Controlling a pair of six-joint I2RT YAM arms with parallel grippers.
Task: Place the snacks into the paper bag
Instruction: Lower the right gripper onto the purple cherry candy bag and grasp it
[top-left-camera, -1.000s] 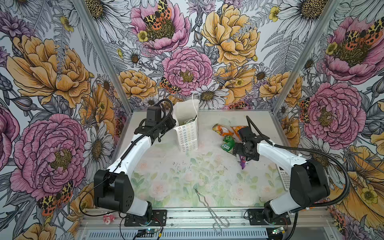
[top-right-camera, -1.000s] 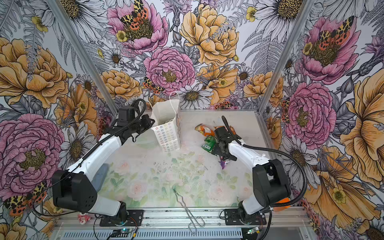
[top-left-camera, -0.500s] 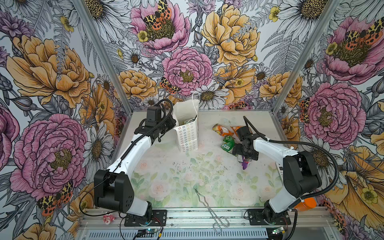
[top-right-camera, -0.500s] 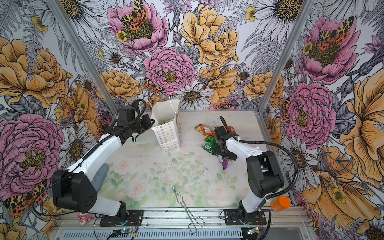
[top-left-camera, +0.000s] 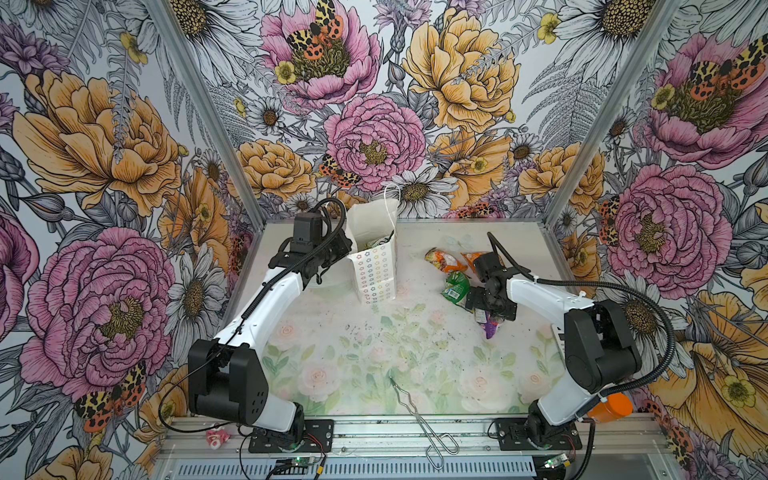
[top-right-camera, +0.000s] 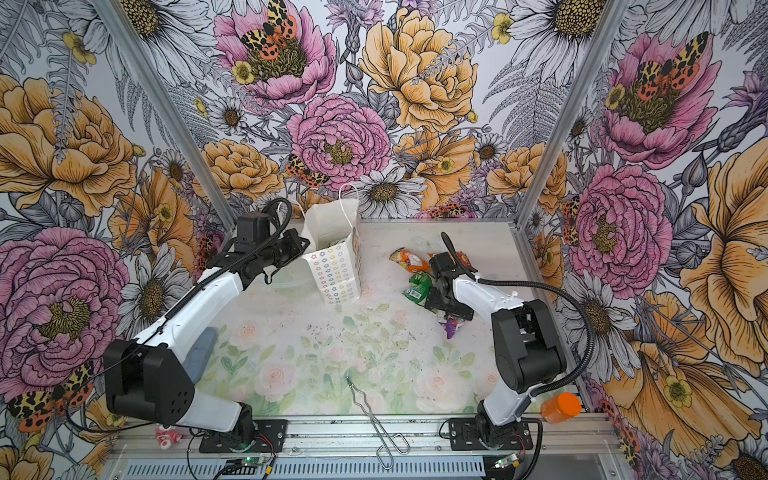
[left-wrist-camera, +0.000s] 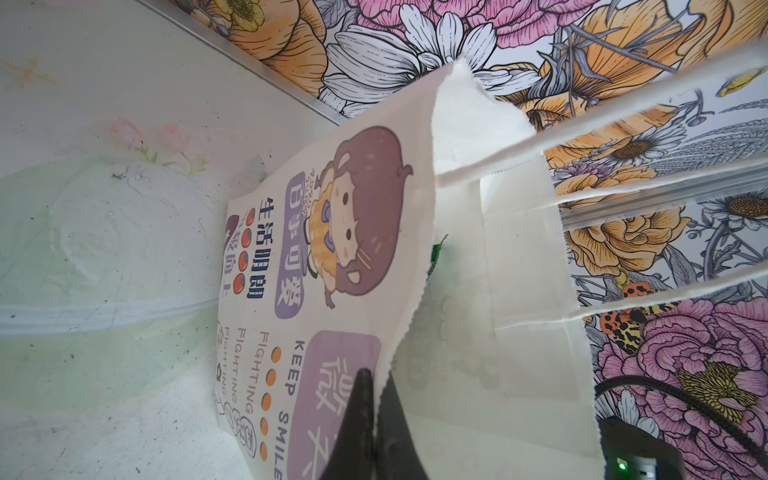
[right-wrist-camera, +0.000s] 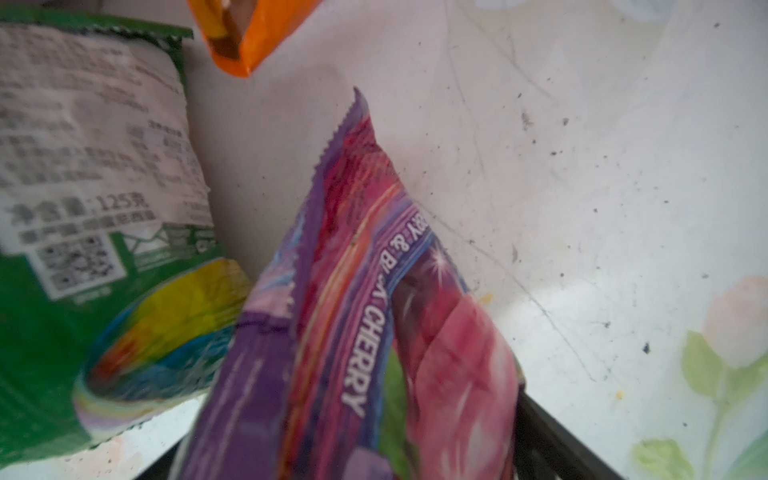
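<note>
Left gripper (left-wrist-camera: 376, 388): my fingers are pressed together, pinching the front wall of the paper bag (left-wrist-camera: 332, 249) at its top rim, near a corner. The bag stands upright at the back left of the table (top-left-camera: 365, 357) with its mouth open. Its cartoon-girl face is turned toward my left arm, and its flower-outline side faces the camera in both top views. A white cord handle (top-left-camera: 391, 205) sticks up. A scrap of green wrapper (top-left-camera: 377, 242) shows inside the mouth.

Right gripper (top-left-camera: 491, 309): jaws spread wide, pointing down at the table on the right side. The purple cherry packet (right-wrist-camera: 353, 311) sits between my fingers, and I cannot tell whether either pad touches it. Its purple end pokes out from under the gripper in both top views.

Just beside it, toward the bag, lies a green packet (top-left-camera: 456, 286), printed label side up. Farther back are an orange packet (top-left-camera: 442, 259) and a second orange packet (top-left-camera: 473, 259), which is partly hidden behind my right wrist. All four lie well apart from the bag.

Wire tongs (top-left-camera: 419, 411) lie across the front edge. An orange bottle (top-left-camera: 611, 409) sits by my right base and a pink-white toy (top-left-camera: 216, 436) by my left base.
</note>
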